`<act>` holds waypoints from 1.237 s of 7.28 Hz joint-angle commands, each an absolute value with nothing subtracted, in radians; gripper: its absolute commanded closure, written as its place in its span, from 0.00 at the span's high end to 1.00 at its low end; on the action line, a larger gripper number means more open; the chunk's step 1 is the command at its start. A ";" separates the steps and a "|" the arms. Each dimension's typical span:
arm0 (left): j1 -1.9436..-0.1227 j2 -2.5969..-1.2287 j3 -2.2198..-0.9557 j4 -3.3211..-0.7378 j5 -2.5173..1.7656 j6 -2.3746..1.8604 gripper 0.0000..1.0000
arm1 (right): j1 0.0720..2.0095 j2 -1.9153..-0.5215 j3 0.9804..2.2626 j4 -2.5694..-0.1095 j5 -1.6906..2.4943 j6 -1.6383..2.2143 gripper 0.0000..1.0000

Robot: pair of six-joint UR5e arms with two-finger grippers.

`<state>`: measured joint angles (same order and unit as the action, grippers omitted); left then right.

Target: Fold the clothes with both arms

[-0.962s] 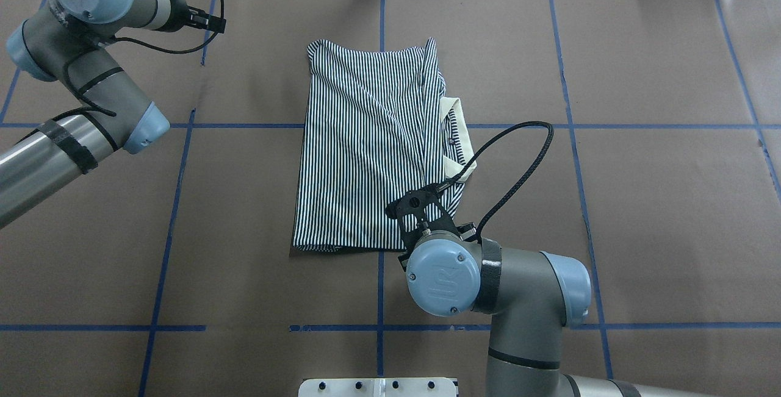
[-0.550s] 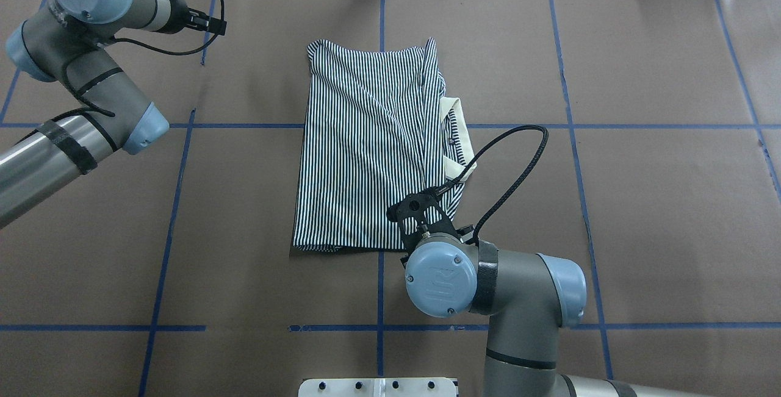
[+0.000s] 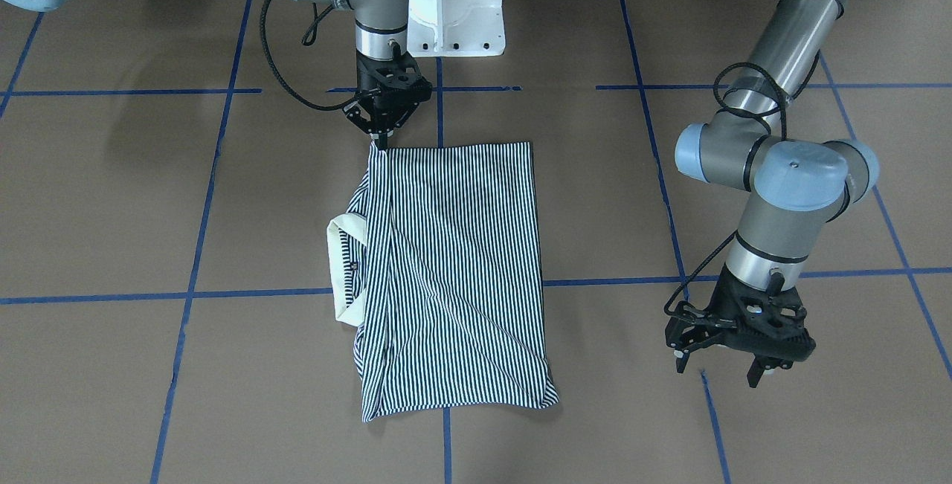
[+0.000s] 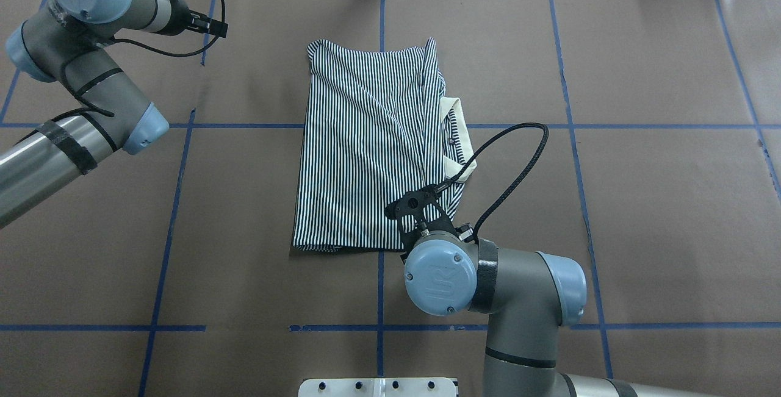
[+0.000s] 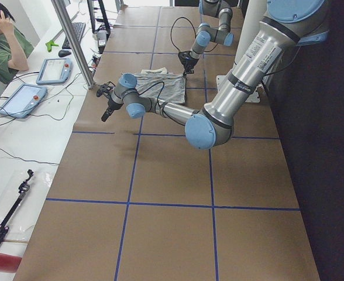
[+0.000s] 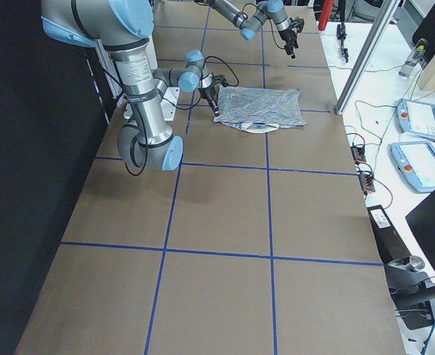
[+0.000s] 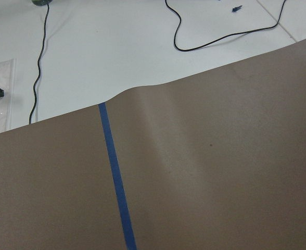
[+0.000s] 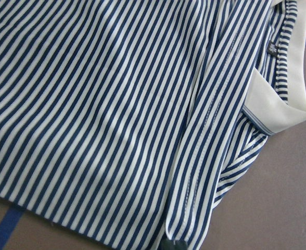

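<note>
While R arm's right gripper [image 3: 381,140] pinches corner of polo shirt [image 3: 454,276] just below it, left gripper [image 3: 715,372] hangs w/ fingers [image 3: 754,375] spread over table [image 3: 818,410], shirt well apart.

Right gripper [image 3: 381,140] fingertips (overhead view) hidden

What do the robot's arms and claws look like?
The left arm and right arm are grey metal tubes with light blue joint caps bearing a UR logo, black bands and black cables. The left gripper and right gripper are black, two-fingered.
</note>
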<state>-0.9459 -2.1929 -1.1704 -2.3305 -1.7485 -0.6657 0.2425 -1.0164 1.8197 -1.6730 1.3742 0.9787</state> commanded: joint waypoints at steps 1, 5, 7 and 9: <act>-0.945 -2.192 -1.170 -2.332 -1.749 -0.666 1.00 | 0.252 -1.064 1.873 -1.674 1.373 0.979 0.00; -0.945 -2.192 -1.169 -2.330 -1.749 -0.666 1.00 | 0.236 -1.184 1.947 -1.681 1.367 1.072 0.00; -0.945 -2.192 -1.169 -2.332 -1.749 -0.666 1.00 | 0.225 -1.206 1.956 -1.681 1.364 1.078 0.44; -0.945 -2.186 -1.170 -2.332 -1.749 -0.666 1.00 | 0.227 -1.195 1.997 -1.683 1.371 1.075 1.00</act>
<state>-0.9450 -2.1880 -1.1692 -2.3314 -1.7487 -0.6657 0.2268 -1.1987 1.9682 -1.6816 1.3656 1.0768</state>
